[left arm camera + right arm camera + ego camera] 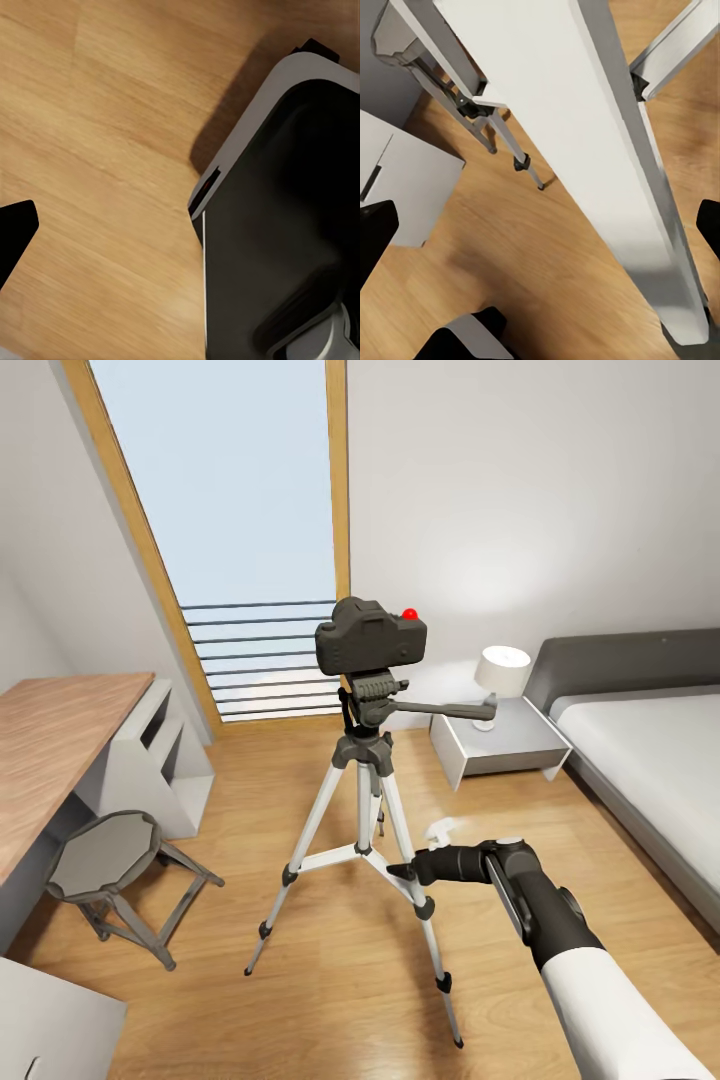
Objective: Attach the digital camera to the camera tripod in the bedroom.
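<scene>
Silver-legged camera tripod [362,830] carries the digital camera [371,636], rigid, probably top-heavy; hold the body's sides, right gripper [412,871] fingers spread round a leg.

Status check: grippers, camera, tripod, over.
Right gripper low beside a tripod leg, fingers apart, empty. Digital camera seated on camera tripod head. Left gripper state unclear. Stool stands apart.

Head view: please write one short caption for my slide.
Digital camera sits on the camera tripod by the bedroom window; the right pincer is beside a tripod leg.
</scene>
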Robot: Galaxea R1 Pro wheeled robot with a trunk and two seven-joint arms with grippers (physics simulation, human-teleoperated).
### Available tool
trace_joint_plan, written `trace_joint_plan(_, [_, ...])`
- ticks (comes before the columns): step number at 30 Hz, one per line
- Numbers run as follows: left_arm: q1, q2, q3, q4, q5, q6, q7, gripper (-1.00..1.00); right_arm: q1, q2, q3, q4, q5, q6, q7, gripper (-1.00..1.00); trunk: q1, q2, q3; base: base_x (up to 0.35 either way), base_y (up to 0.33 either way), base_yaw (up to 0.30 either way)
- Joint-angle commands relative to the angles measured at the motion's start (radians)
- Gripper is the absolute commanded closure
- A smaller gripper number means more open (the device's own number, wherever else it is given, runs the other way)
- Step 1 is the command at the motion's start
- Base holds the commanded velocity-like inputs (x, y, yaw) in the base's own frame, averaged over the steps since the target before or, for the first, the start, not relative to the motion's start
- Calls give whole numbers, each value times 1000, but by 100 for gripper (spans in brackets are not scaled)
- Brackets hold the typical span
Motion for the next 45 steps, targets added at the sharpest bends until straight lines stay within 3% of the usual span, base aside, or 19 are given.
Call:
trace_joint_plan(1, [-1, -1, -8, 0, 6, 2, 3, -100, -1, 0, -6, -1, 9, 2, 5, -100, 1, -2, -2, 0, 0, 0])
trace_joint_plan(16, [-1, -6, -8, 0, 6, 2, 1, -100, -1, -6, -170, -4, 13, 1, -2, -100, 1, -2, -2, 0, 0, 0])
trace_joint_plan(23, [-1, -7, -8, 0, 6, 2, 0, -100, -1, -40, -190, -7, 12, -3, 2, -100, 1, -2, -2, 0, 0, 0])
trace_joint_plan(33, [-1, -8, -8, 0, 6, 2, 0, -100, -1, -62, -195, -3, 10, -21, 5, -100, 1, -2, -2, 0, 0, 0])
trace_joint_plan(39, [-1, -9, -8, 0, 6, 2, 0, -100, -1, -110, -194, 46, 13, -23, 4, -100, 1, -2, -2, 0, 0, 0])
trace_joint_plan(43, [-1, -10, -8, -1, 6, 2, -1, -100, -1, -158, -194, 133, 30, -26, 4, -100, 1, -2, -2, 0, 0, 0])
trace_joint_plan(45, [-1, -13, -8, -1, 5, 2, -1, -100, -1, -193, -194, 214, 45, -34, 3, -100, 1, -2, -2, 0, 0, 0])
